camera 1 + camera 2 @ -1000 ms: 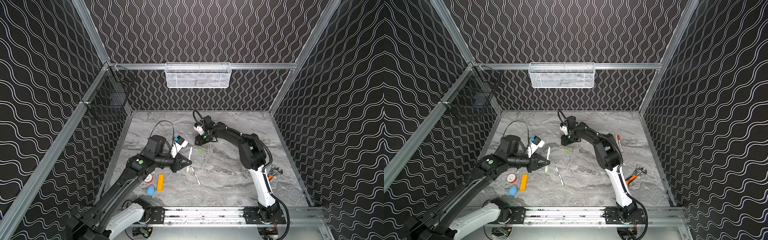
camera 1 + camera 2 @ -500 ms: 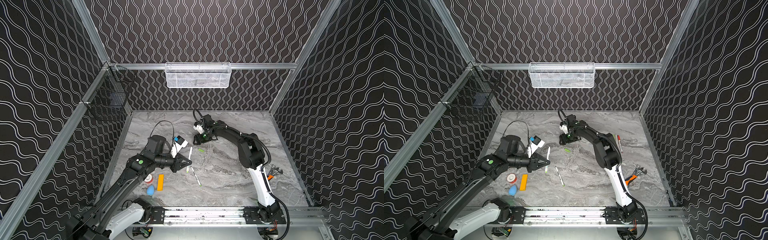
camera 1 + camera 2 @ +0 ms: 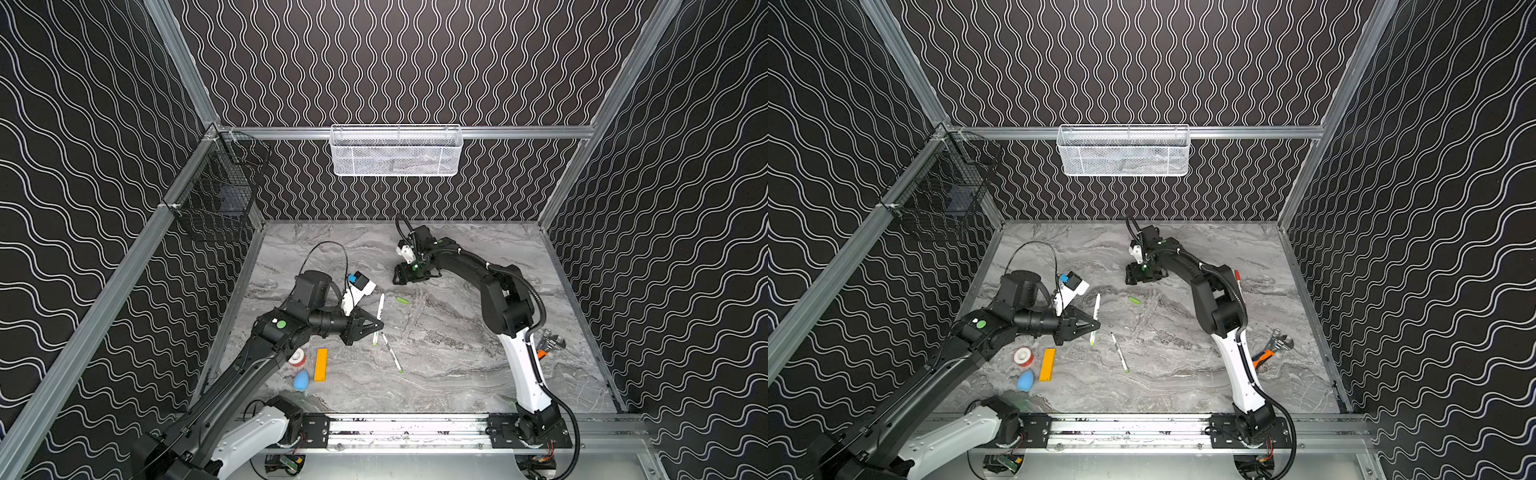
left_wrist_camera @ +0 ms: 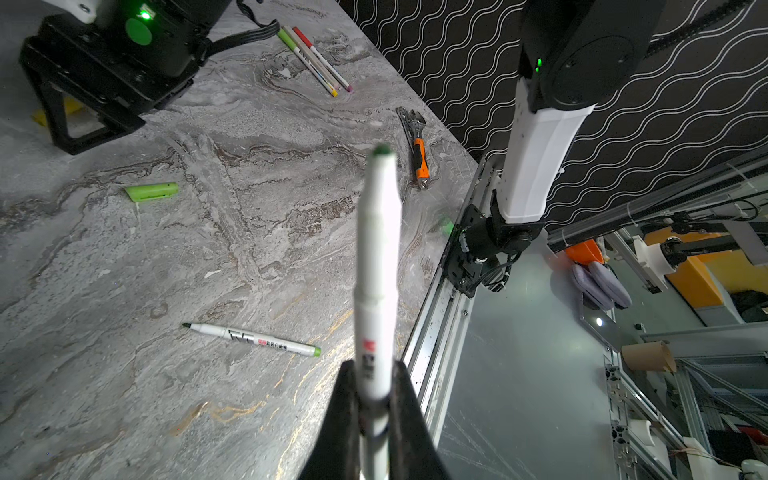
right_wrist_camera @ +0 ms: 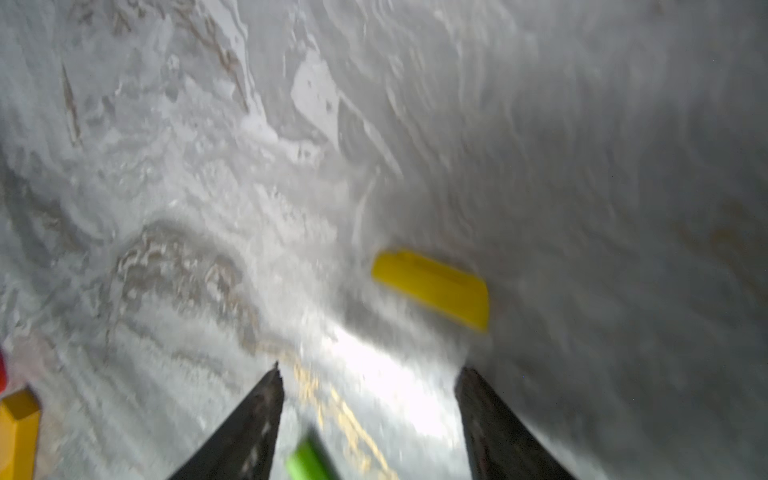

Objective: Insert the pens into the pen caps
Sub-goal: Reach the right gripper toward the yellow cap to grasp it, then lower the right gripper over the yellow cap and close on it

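Note:
My left gripper (image 4: 374,365) is shut on a white pen (image 4: 376,257) whose green tip points away from it. In both top views this gripper (image 3: 376,326) hangs over the table's left middle. A second pen (image 3: 392,351) lies bare-tipped on the table. A green pen cap (image 3: 402,299) lies between the arms. My right gripper (image 5: 369,370) is open, low over the table at the back (image 3: 400,277). A yellow pen cap (image 5: 432,289) lies just beyond its fingertips. A blurred green piece (image 5: 307,459) shows between its fingers. Three capped pens (image 4: 313,60) lie side by side beyond the right arm.
An orange-handled wrench (image 3: 546,345) lies at the right edge. A tape roll (image 3: 297,358), an orange bar (image 3: 320,364) and a blue egg shape (image 3: 301,380) sit at the front left. A white mesh basket (image 3: 395,151) and a black wire basket (image 3: 216,199) hang on the walls.
The right gripper has opened wider and shifted slightly at the back of the table. The left arm and its pen have not moved.

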Motion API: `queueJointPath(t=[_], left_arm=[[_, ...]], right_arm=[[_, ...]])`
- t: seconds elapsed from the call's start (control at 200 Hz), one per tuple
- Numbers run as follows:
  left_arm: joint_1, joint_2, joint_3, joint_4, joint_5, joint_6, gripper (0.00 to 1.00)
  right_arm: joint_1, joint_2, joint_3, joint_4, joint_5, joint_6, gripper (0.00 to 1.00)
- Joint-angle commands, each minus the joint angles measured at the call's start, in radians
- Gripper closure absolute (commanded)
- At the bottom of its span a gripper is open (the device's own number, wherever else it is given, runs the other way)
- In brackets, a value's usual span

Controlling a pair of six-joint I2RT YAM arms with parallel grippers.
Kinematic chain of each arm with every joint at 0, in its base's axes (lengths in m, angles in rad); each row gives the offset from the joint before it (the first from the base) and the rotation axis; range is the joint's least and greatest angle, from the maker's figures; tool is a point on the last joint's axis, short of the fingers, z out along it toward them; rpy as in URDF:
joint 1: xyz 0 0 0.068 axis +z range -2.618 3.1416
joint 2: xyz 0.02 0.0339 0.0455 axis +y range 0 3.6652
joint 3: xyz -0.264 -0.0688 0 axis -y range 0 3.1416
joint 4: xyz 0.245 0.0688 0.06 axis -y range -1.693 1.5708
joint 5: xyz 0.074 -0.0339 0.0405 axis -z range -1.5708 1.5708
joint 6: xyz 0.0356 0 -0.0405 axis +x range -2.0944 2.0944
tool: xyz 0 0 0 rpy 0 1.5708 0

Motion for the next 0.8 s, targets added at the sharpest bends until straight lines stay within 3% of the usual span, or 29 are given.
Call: queueJointPath(t=[0.0,0.39,0.796], left_arm=[[0.004,0.008,0.007,0.028,0.013,0.013,1.00],[0.009,-0.013,0.003,0.015,-0.002,0.013,1.00],[0.007,-0.005,0.003,0.021,0.004,0.013,1.00]], right_arm=[[-0.001,-0.085,-0.058,0.106,-0.077,0.022,0.30],[-0.023,0.096,0.196,0.010,-0.119,-0.010,0.29],[-0.012,0.147,0.222,-0.043,-0.164,-0.084,0.28]])
